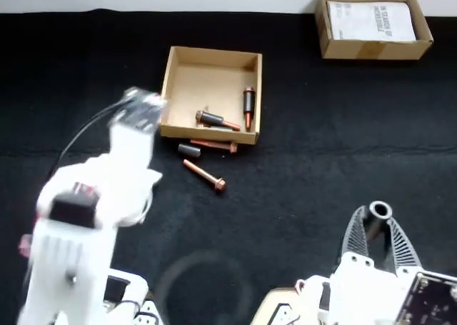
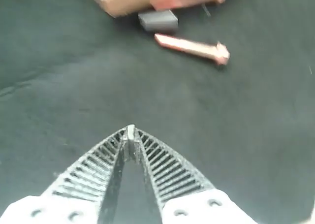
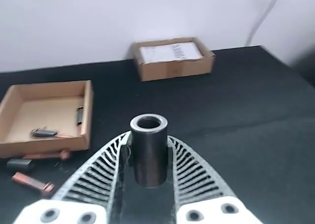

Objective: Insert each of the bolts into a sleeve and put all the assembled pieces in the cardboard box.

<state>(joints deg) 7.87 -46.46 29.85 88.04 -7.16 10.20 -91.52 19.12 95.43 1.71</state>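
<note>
Pinching a dark sleeve (image 3: 148,157) upright between the fingers of my right gripper (image 3: 148,138), I hold its open bore facing up; I judge this is so that a bolt can be pushed in from above. In the high view that right gripper (image 1: 378,215) sits at the lower right of the frame, pointing up the frame over the black table (image 1: 321,146), well apart from the other parts. My left gripper (image 2: 130,138) has its fingers pressed together on nothing. It hangs over bare cloth with its tip aimed toward the loose bolt (image 2: 192,48), which lies flat, untouched. In the high view my left arm (image 1: 93,203) stands at the left of the frame, leaning up toward the cardboard box (image 1: 207,78) at upper centre. The loose bolt (image 1: 203,175) lies on a slant below the box's front wall. Between it and that wall lie another sleeve (image 1: 189,151) and a second bolt (image 1: 214,145), side by side; they are not joined. An assembled piece (image 1: 214,119) lies slantwise in the box and another assembled piece (image 1: 248,103) lies by its right wall, so I take the job as roughly half done. I would have to part the left fingers before taking the loose bolt. A second box (image 1: 357,50) holding a printed sheet sits at the upper right.
</note>
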